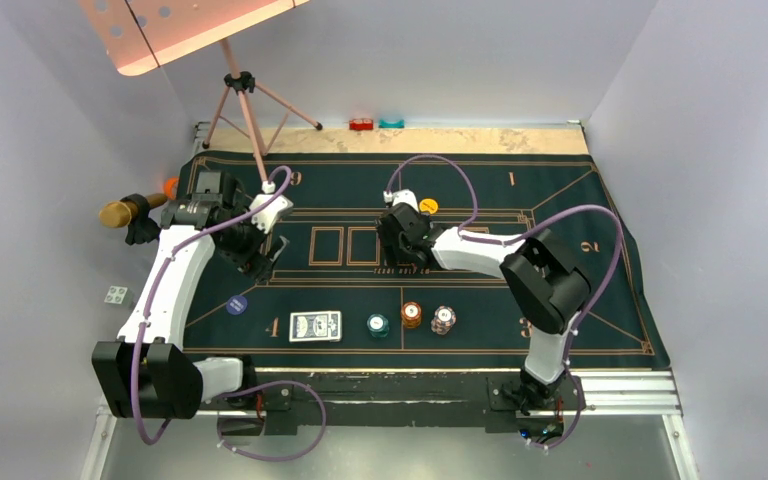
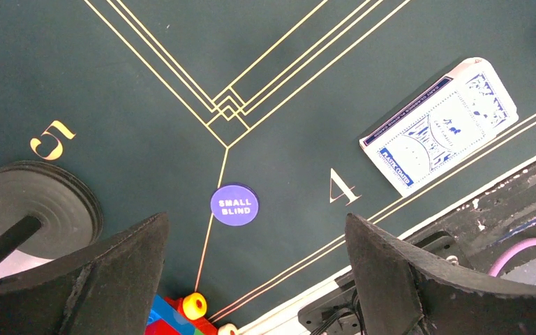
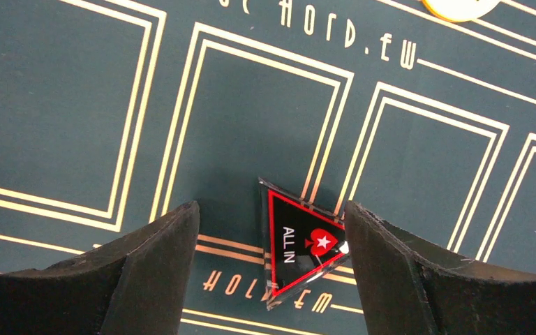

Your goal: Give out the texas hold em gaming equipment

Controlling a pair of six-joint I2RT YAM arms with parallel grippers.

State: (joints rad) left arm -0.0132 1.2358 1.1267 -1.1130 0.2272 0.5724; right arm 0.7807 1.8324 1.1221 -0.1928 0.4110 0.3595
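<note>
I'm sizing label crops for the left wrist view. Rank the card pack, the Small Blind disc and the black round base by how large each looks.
1. card pack
2. black round base, somewhat smaller
3. Small Blind disc, clearly smallest

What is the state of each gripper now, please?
Left gripper: open, holding nothing.
Right gripper: open, with the triangle between its jaws, not clamped.

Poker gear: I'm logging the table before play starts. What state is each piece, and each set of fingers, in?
card deck, flat, stacked, back up
Small Blind disc, flat, label up
All In triangle, label up, ungripped
teal chips, stacked
orange chips, stacked
white-red chips, stacked
yellow disc, flat
left fingers, open, empty
right fingers, open around triangle
</note>
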